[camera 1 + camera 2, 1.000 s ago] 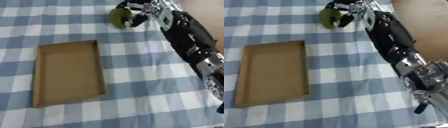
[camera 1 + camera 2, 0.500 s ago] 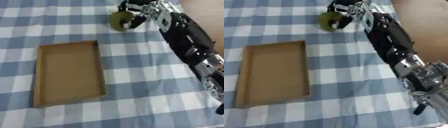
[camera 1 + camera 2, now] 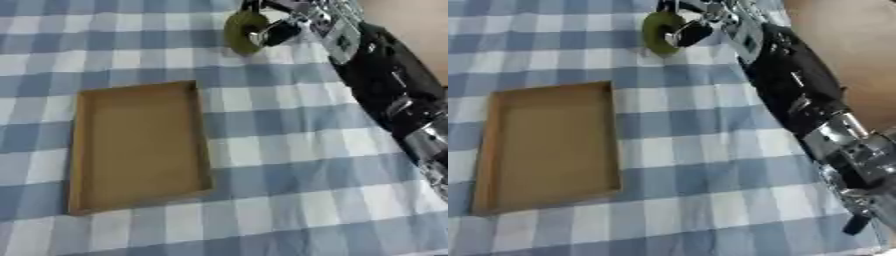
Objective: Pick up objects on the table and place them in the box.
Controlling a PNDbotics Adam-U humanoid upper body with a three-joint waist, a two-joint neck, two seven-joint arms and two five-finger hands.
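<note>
An olive-green round object (image 3: pixel 242 31) hangs at the top of the view, just above the checked cloth. My right hand (image 3: pixel 278 26) is shut on it, fingers curled round its right side. The arm runs down the right edge of both views. A shallow brown cardboard box (image 3: pixel 138 145) lies open on the cloth at left centre, with nothing inside. The held object is beyond the box's far right corner. My left hand shows in neither view.
A blue and white checked cloth (image 3: pixel 289 150) covers the table. A bare tan surface (image 3: pixel 850 55) shows past the cloth's right edge at the upper right.
My right hand has lifted the green object a little. The box has not moved.
</note>
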